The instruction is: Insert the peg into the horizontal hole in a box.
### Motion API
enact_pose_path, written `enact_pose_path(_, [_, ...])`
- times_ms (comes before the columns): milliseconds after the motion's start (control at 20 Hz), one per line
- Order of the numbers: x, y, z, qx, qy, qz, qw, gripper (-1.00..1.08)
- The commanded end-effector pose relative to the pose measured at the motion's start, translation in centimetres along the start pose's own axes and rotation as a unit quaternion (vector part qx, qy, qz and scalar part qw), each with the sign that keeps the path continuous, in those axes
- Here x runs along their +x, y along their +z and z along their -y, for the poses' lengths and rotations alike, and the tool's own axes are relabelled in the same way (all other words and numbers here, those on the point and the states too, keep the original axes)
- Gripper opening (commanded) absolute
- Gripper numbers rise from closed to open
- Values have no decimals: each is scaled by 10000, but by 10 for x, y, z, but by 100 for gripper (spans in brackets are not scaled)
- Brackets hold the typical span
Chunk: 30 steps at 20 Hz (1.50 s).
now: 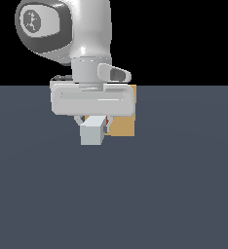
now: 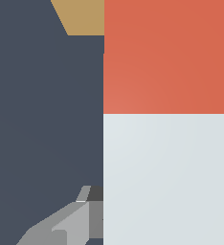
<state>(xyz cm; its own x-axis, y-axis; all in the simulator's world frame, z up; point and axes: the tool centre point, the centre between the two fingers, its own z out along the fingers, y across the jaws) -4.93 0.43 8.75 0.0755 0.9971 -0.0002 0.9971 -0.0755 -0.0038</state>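
Observation:
My gripper (image 1: 93, 121) is shut on the peg (image 1: 92, 134), held level above the floor. In the exterior view the peg's light grey-white end face points at the camera, with a sliver of red behind it. The tan box (image 1: 123, 126) stands just behind the hand, mostly covered by it. In the wrist view the peg (image 2: 166, 158) fills the right half of the frame, and its red end (image 2: 166, 57) points toward the box (image 2: 83, 16). One grey finger (image 2: 68, 225) shows beside the white part. The horizontal hole is hidden behind the peg and hand.
The dark blue-grey floor (image 1: 174, 194) spreads around the box and the arm. The arm's white body (image 1: 86, 34) rises above the hand and blocks the upper part of the box.

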Motion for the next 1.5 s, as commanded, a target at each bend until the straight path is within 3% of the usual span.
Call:
enact_pose_path(0, [0, -2, -1, -19, 12, -2, 10000, -100])
enact_pose_path(750, [10, -2, -2, -14, 9, -4, 10000, -100])
enact_pose_path(1450, [98, -4, -2, -30, 10, -7, 10000, -100])
